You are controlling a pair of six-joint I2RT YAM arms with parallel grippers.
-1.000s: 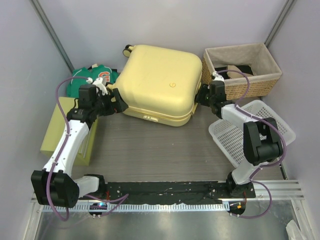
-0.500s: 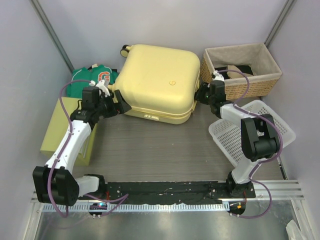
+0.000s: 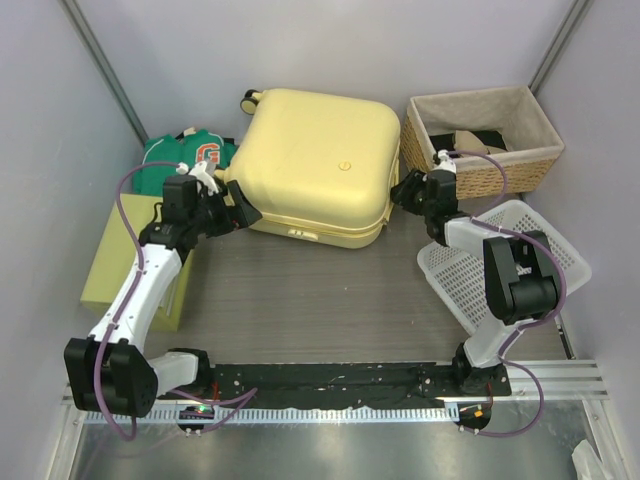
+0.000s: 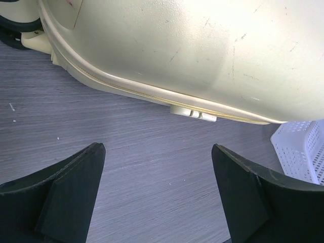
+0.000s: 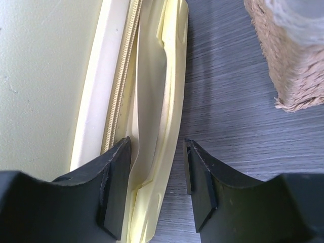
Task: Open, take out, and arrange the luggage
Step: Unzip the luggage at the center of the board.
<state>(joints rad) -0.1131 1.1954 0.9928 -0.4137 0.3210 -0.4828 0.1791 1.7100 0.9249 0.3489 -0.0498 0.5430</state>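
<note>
Luggage [image 3: 315, 160] has edged slightly farther; the half-closed right pincer [image 5: 156, 152] is around its side handle [image 5: 169, 76], not yet gripping.
Left pincer [image 4: 157, 157] wide open, empty. The shell looks stiff, slick and bulky: hold the handle.

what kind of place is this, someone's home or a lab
Most likely a robot lab test cell, not a home: two arms bolted to a black rail at the table edge, bare grey panel walls boxing it in, and staged props: the luggage, a wicker basket, a white plastic basket.
</note>
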